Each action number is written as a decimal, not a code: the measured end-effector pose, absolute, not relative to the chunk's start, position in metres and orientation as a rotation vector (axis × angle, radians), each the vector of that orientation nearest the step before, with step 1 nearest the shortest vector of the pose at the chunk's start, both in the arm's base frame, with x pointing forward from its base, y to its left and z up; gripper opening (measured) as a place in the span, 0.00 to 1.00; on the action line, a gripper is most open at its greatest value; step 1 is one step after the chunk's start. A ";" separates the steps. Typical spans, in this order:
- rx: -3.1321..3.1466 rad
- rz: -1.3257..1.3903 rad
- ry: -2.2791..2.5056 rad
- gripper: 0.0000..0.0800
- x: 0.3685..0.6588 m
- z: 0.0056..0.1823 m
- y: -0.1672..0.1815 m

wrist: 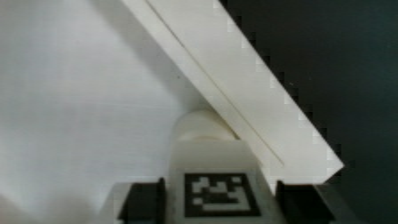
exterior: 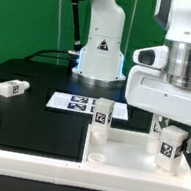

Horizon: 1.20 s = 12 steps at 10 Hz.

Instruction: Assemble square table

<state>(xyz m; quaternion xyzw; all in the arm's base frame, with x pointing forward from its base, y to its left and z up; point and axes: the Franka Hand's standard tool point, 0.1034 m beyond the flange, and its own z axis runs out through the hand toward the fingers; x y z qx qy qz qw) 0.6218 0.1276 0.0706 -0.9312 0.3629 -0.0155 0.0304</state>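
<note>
1. Exterior view: the light is bright and even and seems to come from above; shadows are faint and soft-edged.
2. The black tabletop [exterior: 38, 124] reads matte and dark, while the white square table slab [exterior: 129, 155] toward its near edge is almost washed out.
3. A blue glow shows on the arm base [exterior: 98, 53].
4. Wrist view: soft and blurred. The tag [wrist: 215, 192] on the leg block [wrist: 208, 140] is smeared, and the whites turn a flat pale grey.

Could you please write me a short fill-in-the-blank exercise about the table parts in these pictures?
1. On the exterior view's left, one leg block lies alone on the ____ table surface.
2. An upright leg stands on the ____ slab.
3. In the wrist view, a tagged leg sits between the two ____.
Missing words: black; white; jaws.
</note>
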 end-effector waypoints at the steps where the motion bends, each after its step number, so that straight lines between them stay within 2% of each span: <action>1: -2.827 -0.041 1.220 0.37 0.622 0.071 0.127; 4: -2.469 0.004 1.814 0.37 0.625 0.070 0.113; 6: -2.423 0.008 1.863 0.37 0.626 0.070 0.114; 7: -2.435 0.007 1.847 0.46 0.626 0.069 0.114; 8: -2.493 -0.004 1.775 0.46 0.626 0.069 0.114; 9: -2.670 -0.048 1.510 0.69 0.628 0.070 0.117; 10: -2.796 -0.094 1.260 0.69 0.626 0.073 0.121; 11: -2.844 -0.096 1.152 0.79 0.621 0.074 0.120; 12: -2.855 -0.097 1.131 0.80 0.622 0.073 0.119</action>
